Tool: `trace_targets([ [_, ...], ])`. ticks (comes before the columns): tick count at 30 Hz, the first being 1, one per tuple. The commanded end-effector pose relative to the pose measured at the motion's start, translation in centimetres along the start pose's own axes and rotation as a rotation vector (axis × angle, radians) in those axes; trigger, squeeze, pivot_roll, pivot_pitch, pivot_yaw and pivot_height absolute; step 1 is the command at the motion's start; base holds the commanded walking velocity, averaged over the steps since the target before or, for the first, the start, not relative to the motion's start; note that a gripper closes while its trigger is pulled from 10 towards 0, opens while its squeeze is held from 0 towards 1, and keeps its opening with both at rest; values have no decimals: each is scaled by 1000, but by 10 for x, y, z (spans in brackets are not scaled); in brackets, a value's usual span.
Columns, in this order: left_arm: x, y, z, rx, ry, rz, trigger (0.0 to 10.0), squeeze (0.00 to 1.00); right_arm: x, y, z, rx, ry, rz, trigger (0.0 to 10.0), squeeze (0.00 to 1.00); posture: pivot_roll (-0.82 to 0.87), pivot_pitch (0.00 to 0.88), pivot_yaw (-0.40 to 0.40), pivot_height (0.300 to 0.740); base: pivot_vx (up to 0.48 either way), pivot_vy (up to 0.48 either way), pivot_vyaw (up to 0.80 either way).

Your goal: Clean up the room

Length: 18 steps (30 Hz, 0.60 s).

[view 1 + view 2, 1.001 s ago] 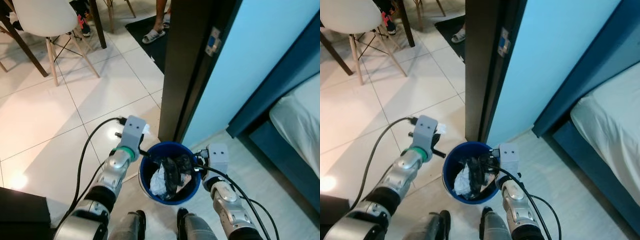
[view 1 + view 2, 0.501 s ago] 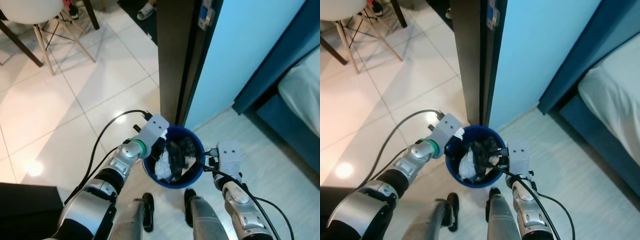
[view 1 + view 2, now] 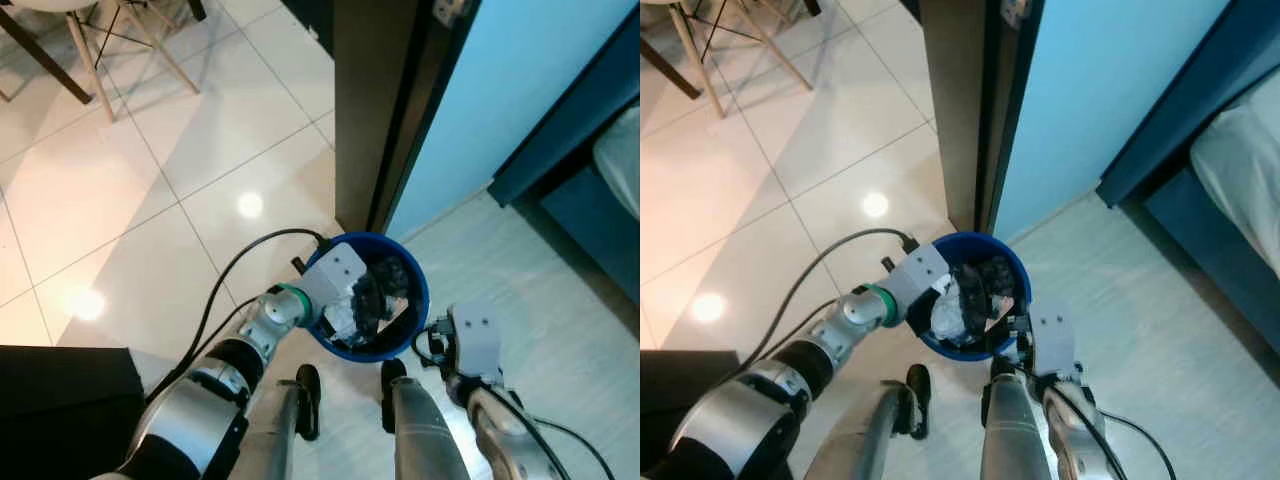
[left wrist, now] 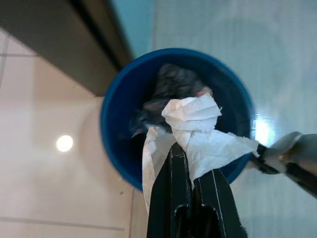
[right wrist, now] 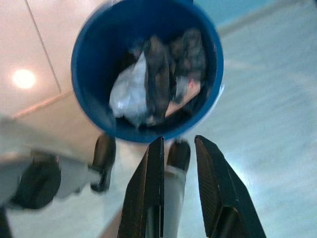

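Ideally, the left end effector [image 4: 190, 171], clenched on crumpled white tissue paper [image 4: 198, 131], releases squarely above the round blue plastic bin [image 4: 116, 144]; the right end effector [image 5: 178, 148] hangs parted.

Home – probably bedroom doorway | bed [image 3: 1240, 165] | tiled floor [image 3: 120, 190] | chair legs [image 3: 90, 50]

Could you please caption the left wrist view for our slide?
Left gripper holds crumpled white tissue above the blue bin.

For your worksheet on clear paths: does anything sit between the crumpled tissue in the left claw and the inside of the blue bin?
Nothing visible blocks it. The left claw holds the white tissue right over the open mouth of the blue bin. Below it lies only the rubbish already inside the bin.
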<state>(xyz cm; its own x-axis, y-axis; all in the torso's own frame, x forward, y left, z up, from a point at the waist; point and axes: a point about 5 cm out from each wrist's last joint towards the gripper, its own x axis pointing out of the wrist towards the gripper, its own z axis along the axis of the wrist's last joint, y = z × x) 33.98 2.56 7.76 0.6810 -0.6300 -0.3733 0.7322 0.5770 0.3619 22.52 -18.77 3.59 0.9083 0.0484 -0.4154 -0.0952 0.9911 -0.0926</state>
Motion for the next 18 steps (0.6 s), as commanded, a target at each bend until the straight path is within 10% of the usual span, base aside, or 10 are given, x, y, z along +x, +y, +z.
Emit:
trace_targets([
  [1, 0, -11, -8, -12, 24, -37, 10000, 0, -8, 2, -12, -1, 55, 11, 10000, 0, -134, 478, 194, 740, 0, 0, 0],
  [18, 11, -2, 36, -91, -144, 63, 10000, 0, -17, 6, -8, -18, 85, 22, 10000, 0, -128, 477, 202, 740, 0, 0, 0],
])
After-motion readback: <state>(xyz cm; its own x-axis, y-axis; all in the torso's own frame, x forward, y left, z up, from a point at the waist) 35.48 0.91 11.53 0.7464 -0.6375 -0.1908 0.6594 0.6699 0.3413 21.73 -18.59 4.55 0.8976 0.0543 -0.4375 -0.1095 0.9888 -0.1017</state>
